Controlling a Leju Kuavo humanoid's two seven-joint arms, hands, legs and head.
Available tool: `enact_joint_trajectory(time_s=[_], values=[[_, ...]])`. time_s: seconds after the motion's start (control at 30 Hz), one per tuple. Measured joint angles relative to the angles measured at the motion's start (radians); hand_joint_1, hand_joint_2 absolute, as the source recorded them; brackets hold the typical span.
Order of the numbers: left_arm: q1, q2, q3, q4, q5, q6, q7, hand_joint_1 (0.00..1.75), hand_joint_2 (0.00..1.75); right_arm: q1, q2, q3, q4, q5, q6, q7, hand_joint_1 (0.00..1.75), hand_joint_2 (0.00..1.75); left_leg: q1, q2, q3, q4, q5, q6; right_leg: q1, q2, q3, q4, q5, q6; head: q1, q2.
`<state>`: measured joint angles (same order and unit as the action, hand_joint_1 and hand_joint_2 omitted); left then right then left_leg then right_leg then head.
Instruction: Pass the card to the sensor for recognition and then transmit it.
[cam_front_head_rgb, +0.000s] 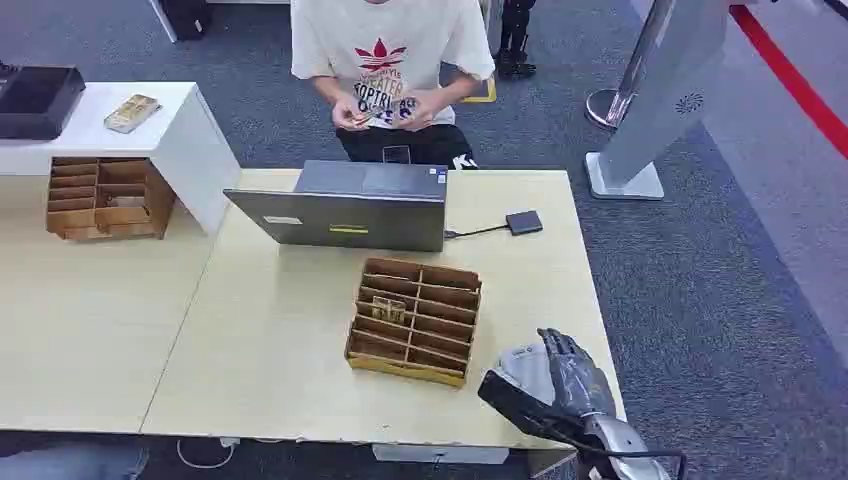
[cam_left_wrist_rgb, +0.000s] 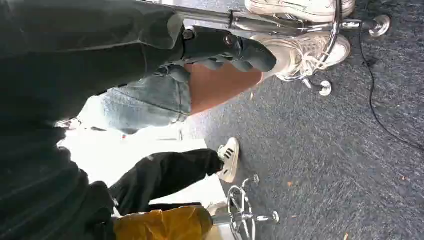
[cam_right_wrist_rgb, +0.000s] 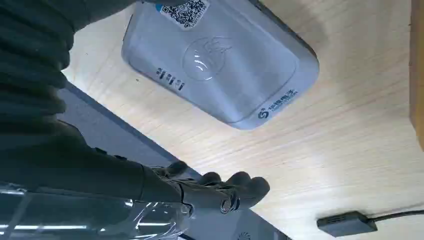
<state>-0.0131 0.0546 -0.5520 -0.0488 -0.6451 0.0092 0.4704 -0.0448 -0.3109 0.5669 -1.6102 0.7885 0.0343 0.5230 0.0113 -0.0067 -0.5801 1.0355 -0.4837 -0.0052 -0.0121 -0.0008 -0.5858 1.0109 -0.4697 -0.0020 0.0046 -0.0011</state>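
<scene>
The grey card sensor (cam_front_head_rgb: 519, 364) lies near the table's front right corner; the right wrist view shows its top with a QR sticker (cam_right_wrist_rgb: 220, 65). My right hand (cam_front_head_rgb: 572, 380) hovers just right of it and partly over it, fingers stretched out with nothing between them (cam_right_wrist_rgb: 220, 192). Cards (cam_front_head_rgb: 389, 309) stand in a slot of the cardboard organizer (cam_front_head_rgb: 415, 322) at mid-table. A person across the table holds several cards (cam_front_head_rgb: 385, 110) in both hands. My left hand (cam_left_wrist_rgb: 230, 50) hangs beside the table over the carpet, holding nothing.
An open laptop (cam_front_head_rgb: 350, 205) stands behind the organizer, with a small black adapter (cam_front_head_rgb: 524, 221) cabled to its right. A second cardboard organizer (cam_front_head_rgb: 105, 198) and a white stand (cam_front_head_rgb: 185, 130) carrying a card stack (cam_front_head_rgb: 132, 112) are at the left. The table's front edge is right by my hand.
</scene>
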Motion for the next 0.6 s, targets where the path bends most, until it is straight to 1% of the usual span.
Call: enact_joint_trajectory(time_s=[0.23,0.33,0.37,0.4,0.43,0.47,0.5,0.53,0.57,0.6], values=[[0.005,0.001,-0.006,-0.006,0.003,0.0,0.002,0.0,1.75,0.0,0.0,0.0,0.001,-0.001,-0.005,-0.003,0.0,1.75,0.0,0.0,0.0,0.0,0.0,0.0,0.0,0.0,0.0,0.0,0.0,0.0,0.0,0.0],[0.006,0.001,-0.006,-0.006,0.015,0.0,0.002,0.0,1.75,0.0,0.004,-0.005,-0.005,-0.014,-0.049,-0.018,0.0,1.75,0.0,0.0,0.0,0.0,0.0,0.0,0.0,0.0,0.0,0.0,0.0,0.0,0.0,0.0],[0.006,0.002,-0.006,-0.006,0.019,0.0,0.002,0.0,1.75,0.001,0.007,-0.01,-0.01,-0.014,-0.068,-0.022,0.0,0.0,0.0,0.0,0.0,0.0,0.0,0.0,0.0,0.0,0.0,0.0,0.0,0.0,0.0,0.0],[0.005,0.002,-0.006,-0.006,0.012,0.0,0.003,0.0,1.75,0.003,0.014,-0.016,-0.018,-0.014,-0.099,-0.029,0.0,0.0,0.0,0.0,0.001,0.0,0.0,0.0,0.0,0.0,0.0,0.0,0.0,0.0,0.0,0.0],[0.002,0.003,-0.015,-0.018,-0.027,0.0,-0.004,0.0,1.75,0.013,0.024,-0.026,-0.028,-0.007,-0.138,-0.039,0.0,0.0,0.0,0.0,0.002,0.001,0.0,0.0,0.0,0.0,-0.001,-0.001,0.0,0.0,0.0,0.0],[-0.005,-0.013,-0.046,-0.056,-0.119,-0.02,-0.033,0.0,1.75,0.032,0.045,-0.042,-0.051,0.005,-0.189,-0.063,0.0,0.0,0.0,-0.002,0.0,0.001,0.001,0.001,0.0,-0.001,-0.002,-0.001,0.0,0.0,0.0,0.0],[-0.032,-0.031,-0.096,-0.083,-0.26,-0.062,-0.056,0.0,1.75,0.055,0.066,-0.065,-0.078,0.008,-0.235,-0.101,0.0,0.0,-0.002,-0.007,-0.002,0.001,0.002,0.003,-0.001,-0.007,-0.003,-0.001,0.0,0.001,0.0,0.0],[-0.072,-0.063,-0.159,-0.102,-0.396,-0.117,-0.068,0.0,1.75,0.07,0.09,-0.084,-0.104,0.008,-0.261,-0.131,0.0,0.0,-0.006,-0.013,-0.005,0.001,0.004,0.005,-0.004,-0.013,-0.003,0.0,0.001,0.002,-0.005,0.0],[-0.124,-0.086,-0.225,-0.107,-0.518,-0.209,-0.05,0.0,1.75,0.078,0.114,-0.098,-0.128,-0.001,-0.287,-0.167,0.0,0.0,-0.004,-0.024,-0.007,0.0,0.006,0.004,-0.003,-0.015,-0.002,0.001,0.001,0.002,0.0,0.0],[-0.169,-0.098,-0.286,-0.125,-0.623,-0.389,-0.07,0.0,1.75,0.091,0.147,-0.116,-0.158,-0.025,-0.337,-0.22,0.0,0.0,-0.006,-0.022,-0.006,0.0,0.007,0.003,-0.004,-0.015,-0.002,0.001,0.002,0.002,-0.001,0.0]])
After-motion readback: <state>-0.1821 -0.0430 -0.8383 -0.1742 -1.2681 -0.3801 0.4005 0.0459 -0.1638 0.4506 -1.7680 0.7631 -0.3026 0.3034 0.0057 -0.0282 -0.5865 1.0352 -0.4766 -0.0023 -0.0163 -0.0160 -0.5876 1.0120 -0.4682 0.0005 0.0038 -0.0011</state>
